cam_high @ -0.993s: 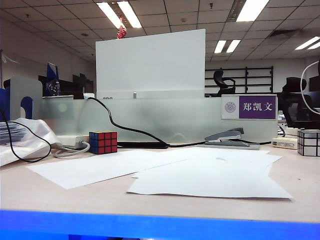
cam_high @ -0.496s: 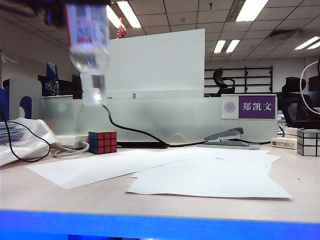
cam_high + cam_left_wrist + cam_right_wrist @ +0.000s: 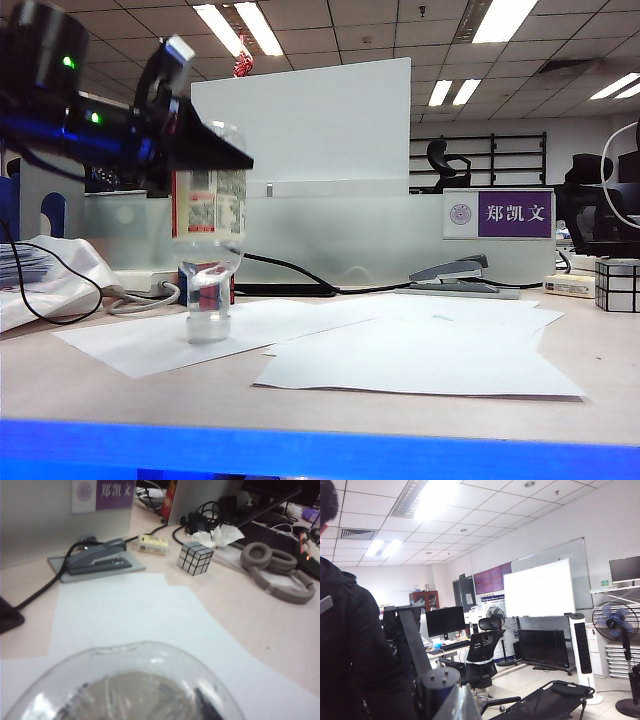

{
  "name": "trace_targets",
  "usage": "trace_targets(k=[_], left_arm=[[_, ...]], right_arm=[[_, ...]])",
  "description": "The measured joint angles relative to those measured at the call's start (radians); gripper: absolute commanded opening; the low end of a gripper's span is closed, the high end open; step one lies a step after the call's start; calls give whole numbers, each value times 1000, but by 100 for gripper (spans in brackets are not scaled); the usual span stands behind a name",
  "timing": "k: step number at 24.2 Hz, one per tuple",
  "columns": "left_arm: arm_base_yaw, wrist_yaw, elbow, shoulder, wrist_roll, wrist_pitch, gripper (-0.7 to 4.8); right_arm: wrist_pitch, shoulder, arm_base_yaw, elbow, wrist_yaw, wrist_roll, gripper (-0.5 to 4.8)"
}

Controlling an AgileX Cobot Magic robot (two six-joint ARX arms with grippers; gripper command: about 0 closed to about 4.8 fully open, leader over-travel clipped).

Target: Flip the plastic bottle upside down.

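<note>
The plastic bottle (image 3: 208, 225) is clear, with a cream printed label. It hangs upside down on the left in the exterior view. Its clear cap (image 3: 208, 326) points down and seems to touch the white paper sheet (image 3: 150, 345). My left gripper (image 3: 205, 155) comes in from the left and is shut on the bottle's upper end, near its base. In the left wrist view the bottle's rounded clear base (image 3: 130, 685) fills the foreground. My right gripper (image 3: 462, 705) is out of the exterior view. Its wrist camera looks out into the room, and the grey fingertips sit together with nothing between them.
A coloured cube (image 3: 224, 285) stands just behind the bottle, partly hidden by it. Overlapping paper sheets (image 3: 420, 360) cover the desk's middle. A stapler (image 3: 455, 272) and a mirror cube (image 3: 617, 285) sit at the back right. Cables and white cloth (image 3: 50, 275) lie at the left, and headphones (image 3: 277, 572) further off.
At first neither arm nor bottle was in the exterior view. The left arm has come down from the upper left with the upside-down bottle, lowering its cap to the paper.
</note>
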Motion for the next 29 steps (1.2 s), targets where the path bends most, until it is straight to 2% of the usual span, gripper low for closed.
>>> trace_targets(k=[4, 7, 16, 18, 19, 20, 23, 24, 26, 29], left_arm=[[0, -2, 0, 43, 0, 124, -6], [-2, -2, 0, 44, 1, 200, -6], [-2, 23, 3, 92, 8, 226, -4], [-2, 25, 3, 92, 8, 227, 49], [-2, 25, 3, 92, 8, 227, 132], [-2, 25, 3, 92, 8, 227, 185], [-2, 25, 3, 92, 8, 229, 197], [-2, 26, 3, 92, 8, 229, 255], [-2, 24, 3, 93, 11, 232, 284], [-2, 27, 3, 95, 11, 235, 371]], right_arm=[[-10, 0, 0, 0, 3, 0, -3], [-80, 0, 0, 0, 3, -2, -3], [-93, 0, -1, 0, 3, -24, -3], [-93, 0, -1, 0, 3, -25, -3], [-93, 0, -1, 0, 3, -25, -3], [-93, 0, -1, 0, 3, -26, -3], [-93, 0, -1, 0, 3, -29, -3], [-93, 0, -1, 0, 3, -29, -3], [-93, 0, -1, 0, 3, -32, -3], [-93, 0, -1, 0, 3, -33, -3]])
